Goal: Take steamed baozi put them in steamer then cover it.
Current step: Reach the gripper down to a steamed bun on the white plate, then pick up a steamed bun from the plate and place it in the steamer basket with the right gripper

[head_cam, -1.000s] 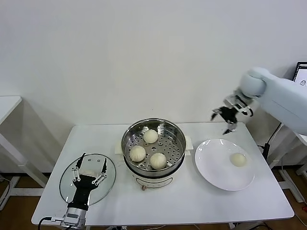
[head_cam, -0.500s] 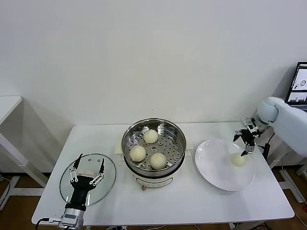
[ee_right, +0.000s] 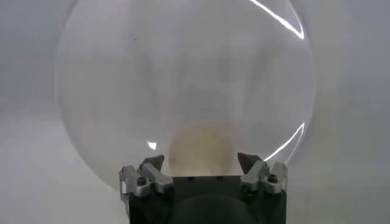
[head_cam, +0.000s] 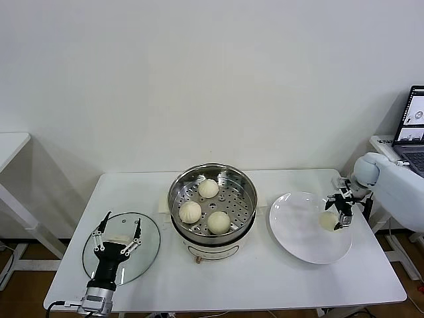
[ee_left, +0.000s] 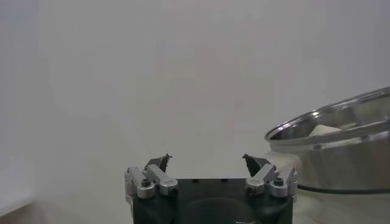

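Fingers spread wide, my right gripper [head_cam: 340, 213] reached in from the table's right side and hung low over the white plate [head_cam: 298, 238], straddling the last baozi [head_cam: 328, 220] without closing on it. Three more buns [head_cam: 208, 188] sat in the steamer [head_cam: 212, 199]. My left gripper [head_cam: 116, 236] hung open over the cover [head_cam: 147, 255] lying on the table [head_cam: 265, 278].

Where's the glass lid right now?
In the head view the glass lid lies flat on the table's left side, beside the steamer, under the left gripper.
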Controlling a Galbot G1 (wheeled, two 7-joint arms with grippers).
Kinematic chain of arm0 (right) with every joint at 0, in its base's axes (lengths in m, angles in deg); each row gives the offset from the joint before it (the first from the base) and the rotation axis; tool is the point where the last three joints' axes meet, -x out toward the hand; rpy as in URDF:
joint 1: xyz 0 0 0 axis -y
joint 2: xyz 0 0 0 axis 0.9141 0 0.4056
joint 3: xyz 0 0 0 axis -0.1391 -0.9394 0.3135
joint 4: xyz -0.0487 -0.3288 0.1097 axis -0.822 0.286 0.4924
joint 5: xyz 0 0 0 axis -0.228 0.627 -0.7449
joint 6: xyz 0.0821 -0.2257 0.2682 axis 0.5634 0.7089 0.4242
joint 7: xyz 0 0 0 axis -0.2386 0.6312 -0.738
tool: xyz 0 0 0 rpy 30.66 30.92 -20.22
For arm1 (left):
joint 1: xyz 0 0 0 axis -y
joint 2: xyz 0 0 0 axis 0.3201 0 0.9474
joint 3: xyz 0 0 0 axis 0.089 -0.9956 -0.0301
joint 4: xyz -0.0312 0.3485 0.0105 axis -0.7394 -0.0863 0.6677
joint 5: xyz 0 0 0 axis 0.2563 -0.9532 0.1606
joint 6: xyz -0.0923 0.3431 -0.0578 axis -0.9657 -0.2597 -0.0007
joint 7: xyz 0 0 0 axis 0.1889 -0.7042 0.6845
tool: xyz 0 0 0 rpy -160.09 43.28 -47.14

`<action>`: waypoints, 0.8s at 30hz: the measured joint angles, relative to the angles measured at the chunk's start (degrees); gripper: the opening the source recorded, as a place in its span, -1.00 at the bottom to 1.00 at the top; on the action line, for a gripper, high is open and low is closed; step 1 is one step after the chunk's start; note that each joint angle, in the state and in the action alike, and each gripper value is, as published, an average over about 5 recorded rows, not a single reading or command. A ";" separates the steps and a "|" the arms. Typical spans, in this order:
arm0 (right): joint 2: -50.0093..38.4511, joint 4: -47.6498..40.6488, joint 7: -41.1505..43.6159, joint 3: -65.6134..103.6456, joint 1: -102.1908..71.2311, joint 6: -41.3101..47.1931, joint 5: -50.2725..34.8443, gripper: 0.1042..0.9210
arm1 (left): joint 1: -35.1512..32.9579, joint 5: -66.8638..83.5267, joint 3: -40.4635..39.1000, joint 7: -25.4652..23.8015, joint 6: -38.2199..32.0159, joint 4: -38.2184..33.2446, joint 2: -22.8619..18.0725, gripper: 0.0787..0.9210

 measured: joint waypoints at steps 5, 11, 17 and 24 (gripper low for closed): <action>0.41 -0.52 -0.70 0.49 -0.61 0.06 0.41 0.52 | -0.01 0.09 0.15 0.00 0.00 0.02 0.00 0.77; -0.09 0.10 -0.77 0.26 -0.06 0.35 0.03 0.35 | -0.06 0.15 0.22 -0.01 0.02 -0.24 0.05 0.77; -1.26 3.21 1.29 -1.93 4.49 0.84 -1.92 0.33 | 0.13 0.17 -0.07 -0.01 0.11 -0.43 0.26 0.77; -0.48 10.45 5.20 -9.60 16.20 3.51 -10.26 0.36 | 0.42 0.15 -0.79 -0.01 0.16 -0.41 0.17 0.77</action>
